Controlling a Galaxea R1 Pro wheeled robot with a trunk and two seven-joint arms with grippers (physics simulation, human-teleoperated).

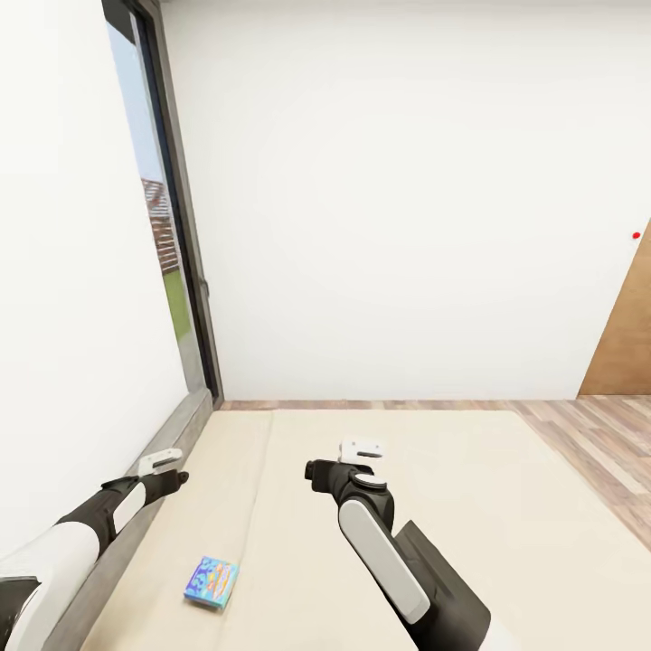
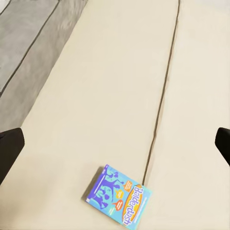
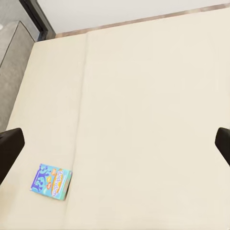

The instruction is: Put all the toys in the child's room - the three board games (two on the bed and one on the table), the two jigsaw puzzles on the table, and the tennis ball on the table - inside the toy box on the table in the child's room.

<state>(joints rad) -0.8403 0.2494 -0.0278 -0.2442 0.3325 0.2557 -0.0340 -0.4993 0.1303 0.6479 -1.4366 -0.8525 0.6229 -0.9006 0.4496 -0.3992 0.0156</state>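
Below my left pincer (image 2: 115,143), well apart from its spread fingers (image 2: 8,148), I see the blue game (image 2: 120,197) flat on the bed (image 2: 96,96), just beside the mattress seam (image 2: 160,96). My right pincer (image 3: 115,143), also released, hangs over the bed with the game off to one side.

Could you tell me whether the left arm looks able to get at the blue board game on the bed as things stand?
Probably yes: the blue board game lies flat on the bed beside the left tool, with nothing between them.
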